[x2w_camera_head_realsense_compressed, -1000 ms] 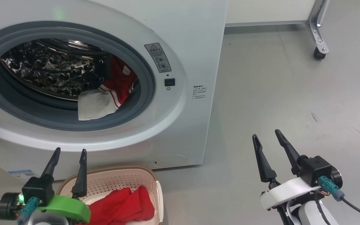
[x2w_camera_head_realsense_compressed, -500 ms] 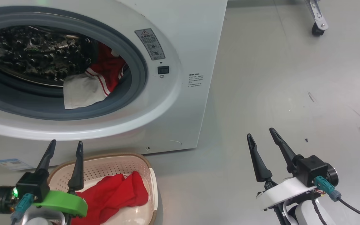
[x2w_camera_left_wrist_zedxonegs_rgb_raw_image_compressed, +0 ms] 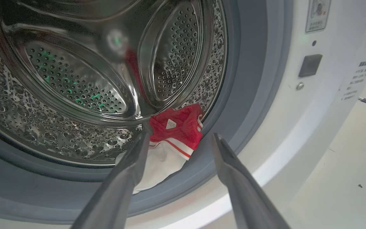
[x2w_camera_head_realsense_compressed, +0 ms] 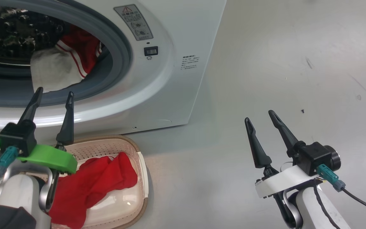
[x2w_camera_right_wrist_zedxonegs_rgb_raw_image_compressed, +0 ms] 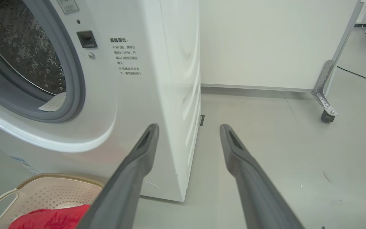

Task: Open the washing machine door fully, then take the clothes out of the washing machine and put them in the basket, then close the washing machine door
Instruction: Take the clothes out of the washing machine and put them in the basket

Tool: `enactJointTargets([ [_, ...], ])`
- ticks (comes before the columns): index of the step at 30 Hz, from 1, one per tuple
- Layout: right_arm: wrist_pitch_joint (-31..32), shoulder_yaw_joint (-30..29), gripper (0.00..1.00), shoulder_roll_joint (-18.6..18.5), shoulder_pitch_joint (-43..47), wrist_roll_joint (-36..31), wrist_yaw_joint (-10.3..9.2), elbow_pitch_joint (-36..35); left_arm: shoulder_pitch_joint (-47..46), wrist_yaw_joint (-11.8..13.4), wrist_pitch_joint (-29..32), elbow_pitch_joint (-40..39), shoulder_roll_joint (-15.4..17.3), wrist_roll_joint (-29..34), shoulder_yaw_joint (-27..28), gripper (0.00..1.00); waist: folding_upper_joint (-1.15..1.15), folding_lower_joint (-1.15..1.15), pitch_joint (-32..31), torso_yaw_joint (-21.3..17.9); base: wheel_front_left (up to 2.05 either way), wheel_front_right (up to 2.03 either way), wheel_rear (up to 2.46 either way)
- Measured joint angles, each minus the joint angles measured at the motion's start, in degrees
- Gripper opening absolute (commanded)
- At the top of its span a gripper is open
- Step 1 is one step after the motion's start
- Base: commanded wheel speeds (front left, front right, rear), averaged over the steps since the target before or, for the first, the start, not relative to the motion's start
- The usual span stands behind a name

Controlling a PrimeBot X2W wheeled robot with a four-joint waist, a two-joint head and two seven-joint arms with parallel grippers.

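Left claw point(x2w_camera_head_realsense_compressed: 55, 92) and right claw point(x2w_camera_head_realsense_compressed: 259, 116) gape empty, so I reckon halfway: red shirt point(x2w_camera_head_realsense_compressed: 100, 178) in basket point(x2w_camera_head_realsense_compressed: 106, 148), striped one point(x2w_camera_head_realsense_compressed: 75, 52) in washer point(x2w_camera_head_realsense_compressed: 170, 79), door to shut.

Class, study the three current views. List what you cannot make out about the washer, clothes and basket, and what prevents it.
Head view: the drum has its left side cut off by the frame edge.
Head view: the left hand and its arm hide the left end of the basket.
Left wrist view: a finger overlaps the left edge of the red-and-white garment.
Head view: the print on the warning label is too small.
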Motion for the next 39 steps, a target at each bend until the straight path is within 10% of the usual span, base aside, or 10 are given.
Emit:
enactJointTargets([
  [39, 0.00, 2.98, 1.00, 0.07, -3.34, 1.38, -2.47, -0.08, -20.18, 1.56, 16.16, 18.40, 3.92, -2.45, 0.36, 1.00, 0.00, 0.00, 6.81, -8.75, 0.00, 0.00, 0.00],
])
